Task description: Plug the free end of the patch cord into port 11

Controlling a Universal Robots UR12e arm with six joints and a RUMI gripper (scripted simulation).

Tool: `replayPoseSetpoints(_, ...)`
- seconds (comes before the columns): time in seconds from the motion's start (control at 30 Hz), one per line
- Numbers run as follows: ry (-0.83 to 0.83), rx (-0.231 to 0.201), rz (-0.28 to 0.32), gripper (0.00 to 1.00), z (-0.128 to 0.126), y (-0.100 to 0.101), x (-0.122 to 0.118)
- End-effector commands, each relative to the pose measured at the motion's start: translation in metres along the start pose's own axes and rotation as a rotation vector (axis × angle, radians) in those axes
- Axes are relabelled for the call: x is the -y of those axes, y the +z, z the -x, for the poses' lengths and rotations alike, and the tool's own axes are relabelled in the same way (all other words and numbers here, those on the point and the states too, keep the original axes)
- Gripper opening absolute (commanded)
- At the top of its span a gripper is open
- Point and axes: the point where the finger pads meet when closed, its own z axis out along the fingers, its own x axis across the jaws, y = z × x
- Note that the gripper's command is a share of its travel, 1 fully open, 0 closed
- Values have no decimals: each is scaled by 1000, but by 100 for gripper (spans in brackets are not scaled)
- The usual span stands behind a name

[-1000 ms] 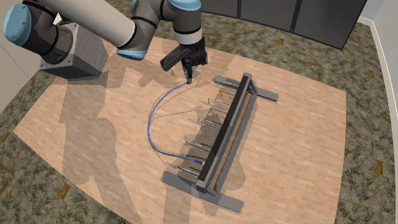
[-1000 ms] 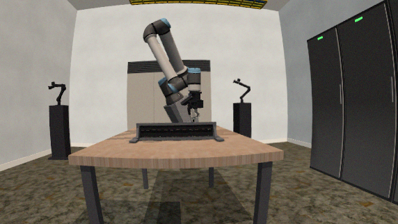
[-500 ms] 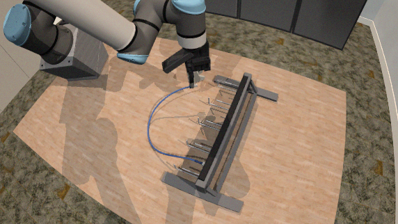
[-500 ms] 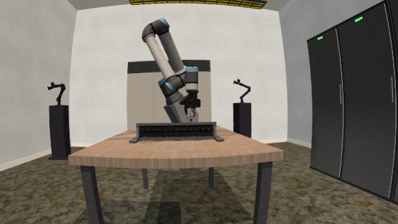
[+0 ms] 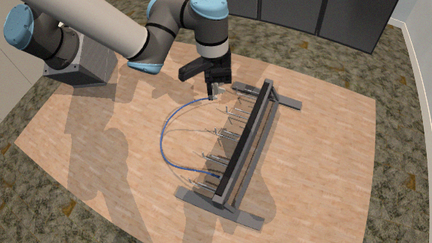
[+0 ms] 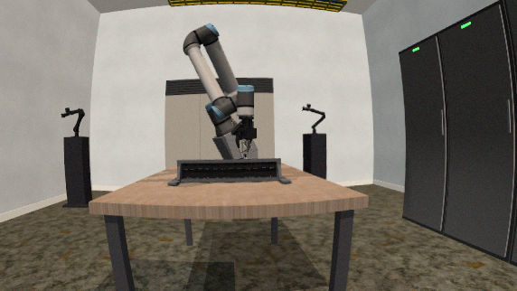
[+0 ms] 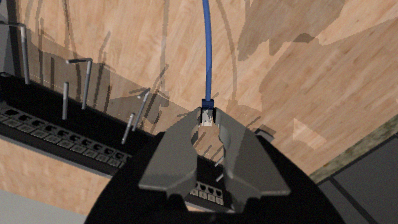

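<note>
My gripper is shut on the free plug of the blue patch cord. It holds the plug above the table, on the port side of the rack near its far end. The cord curves in a wide loop over the table and its other end sits in a port near the rack's near end. In the wrist view the row of ports shows at the lower left, below the fingers. I cannot tell which way the latch faces.
Several thin metal cable-management bars stick out from the rack's port side. The rack stands on flat feet. The wooden table bears it. Dark cabinets stand at the right wall.
</note>
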Motion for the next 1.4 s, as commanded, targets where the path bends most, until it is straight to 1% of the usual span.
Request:
replayPoseSetpoints(0.0,51,0,-1,0,9,-2,-4)
replayPoseSetpoints(0.73,243,-4,-4,0,41,-8,-16)
replayPoseSetpoints(1.37,354,-5,-5,0,60,-11,-23)
